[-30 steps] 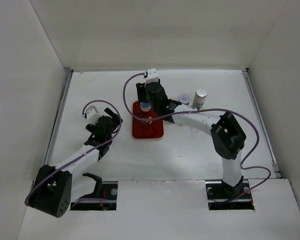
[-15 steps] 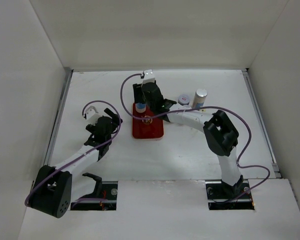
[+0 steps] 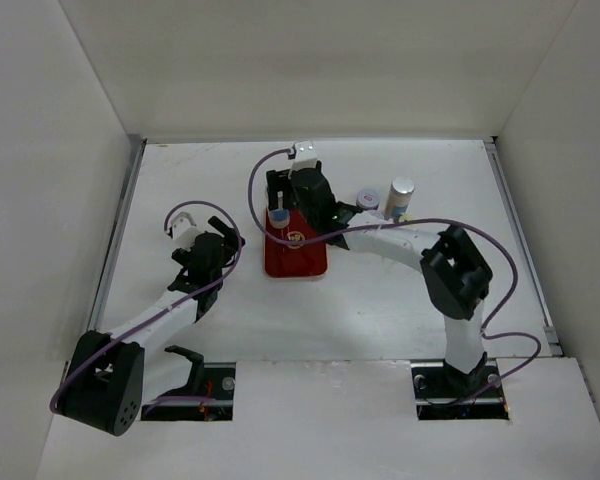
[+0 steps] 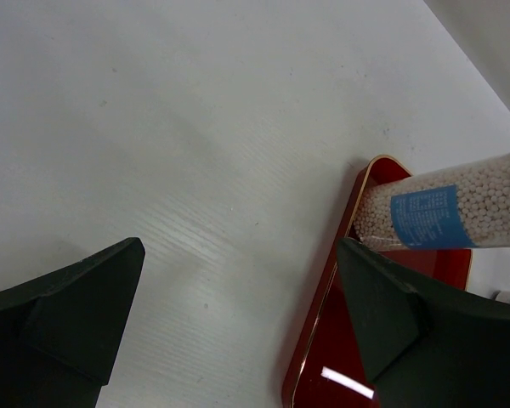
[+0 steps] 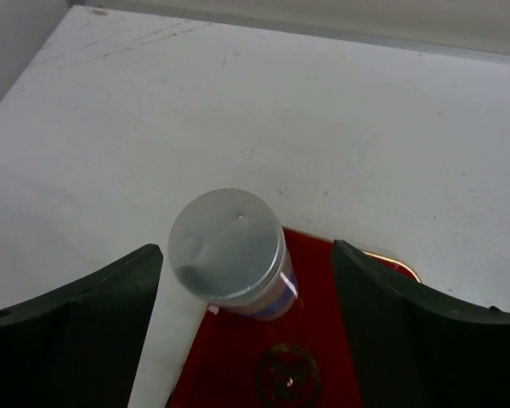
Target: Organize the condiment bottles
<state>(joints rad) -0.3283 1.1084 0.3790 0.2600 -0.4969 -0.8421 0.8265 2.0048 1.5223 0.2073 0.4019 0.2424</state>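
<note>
The right jaws stand apart on either side of a tall clear bottle of white beads with a silver cap and a blue label point(image 5: 229, 251), not gripping it. The bottle stands upright on the far left corner of the flat red gold-rimmed tray point(image 5: 316, 316). The left jaws are also apart with nothing between them, over the white table point(image 4: 195, 127) left of the tray, while another silver-capped bottle point(image 3: 401, 197) and a short jar with a pinkish lid point(image 3: 368, 199) stand on the table to the tray's right.
</note>
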